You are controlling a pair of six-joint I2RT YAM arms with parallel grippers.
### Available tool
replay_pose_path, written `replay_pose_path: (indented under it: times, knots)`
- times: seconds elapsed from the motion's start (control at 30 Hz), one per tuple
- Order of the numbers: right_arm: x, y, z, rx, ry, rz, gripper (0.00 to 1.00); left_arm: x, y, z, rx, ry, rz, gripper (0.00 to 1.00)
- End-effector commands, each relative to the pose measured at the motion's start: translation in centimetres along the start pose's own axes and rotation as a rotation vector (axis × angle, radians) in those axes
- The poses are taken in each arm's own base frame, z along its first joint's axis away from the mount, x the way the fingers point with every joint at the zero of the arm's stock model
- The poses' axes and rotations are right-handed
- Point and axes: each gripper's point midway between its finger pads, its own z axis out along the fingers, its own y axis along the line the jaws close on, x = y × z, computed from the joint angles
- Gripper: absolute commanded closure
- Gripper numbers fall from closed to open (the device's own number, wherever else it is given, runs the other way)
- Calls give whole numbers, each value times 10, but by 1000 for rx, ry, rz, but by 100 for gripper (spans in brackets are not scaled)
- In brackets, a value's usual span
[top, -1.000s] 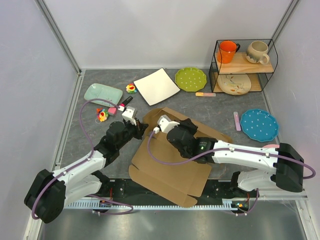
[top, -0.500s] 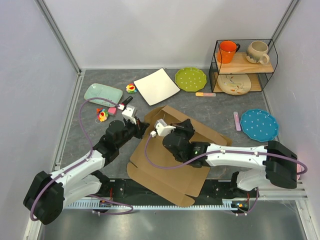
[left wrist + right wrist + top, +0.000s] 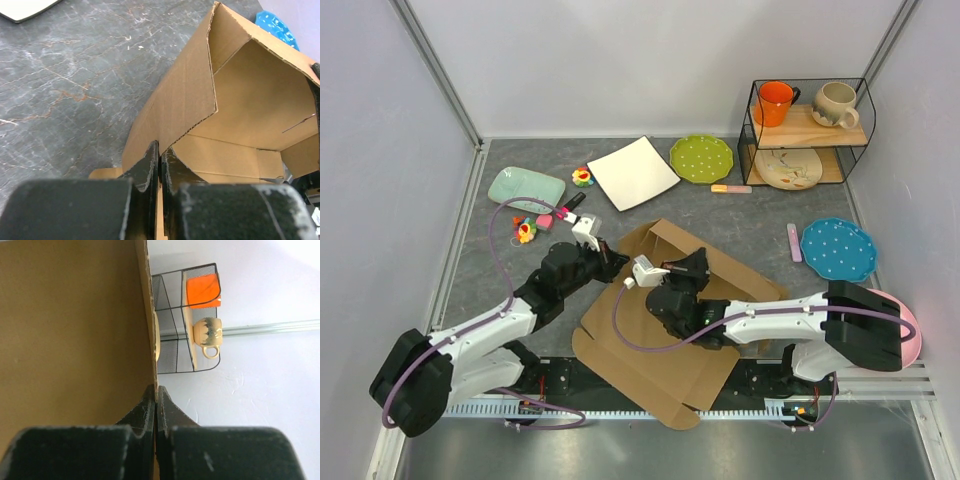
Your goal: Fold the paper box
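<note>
Your paper box (image 3: 655,365) lies on the grey table (image 3: 760,215) directly ahead of both arm bases. Its large flat panel is spread beneath the two wrists and reaches the near edge. The far part is raised: a side wall and a short end flap stand up from the sheet and form an open corner close to both sets of jaws.

Your left gripper (image 3: 160,156) has its jaws drawn to a thin slit, pinching the near end of the standing wall. The corrugated edge runs straight into that slit, and the wall rises away beyond the fingertips. Your right gripper (image 3: 156,394) is likewise clamped tight on a cardboard edge, with brown board filling everything left of its jaws in the wrist view. Seen from above, the two grippers sit near each other, with the right jaws just to the right of the left ones, over the box's interior.

Beyond the left jaws lies a white square plate (image 3: 633,172), with a mint-green dish (image 3: 526,187) further left. Beyond the right jaws is a green dotted plate (image 3: 701,157). Well to the right of them is a blue dotted plate (image 3: 837,249). A wire shelf (image 3: 807,135) in the far right corner carries an orange mug (image 3: 775,102) and a cream mug (image 3: 835,103).
</note>
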Motion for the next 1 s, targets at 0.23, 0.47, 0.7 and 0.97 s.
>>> replay_pose_path:
  times: [0.23,0.47,0.7,0.97]
  knots:
    - [7,-1,-6,37,-8,56,100,3,-18,6,62,13,-26,72]
    - [6,0,-8,39,-15,44,100,-1,-22,-1,63,58,29,55]
    - [8,-2,-8,41,-13,47,100,-24,-18,-28,5,55,164,46]
    - [5,-1,-8,35,-23,53,100,-60,4,-70,-145,-161,101,30]
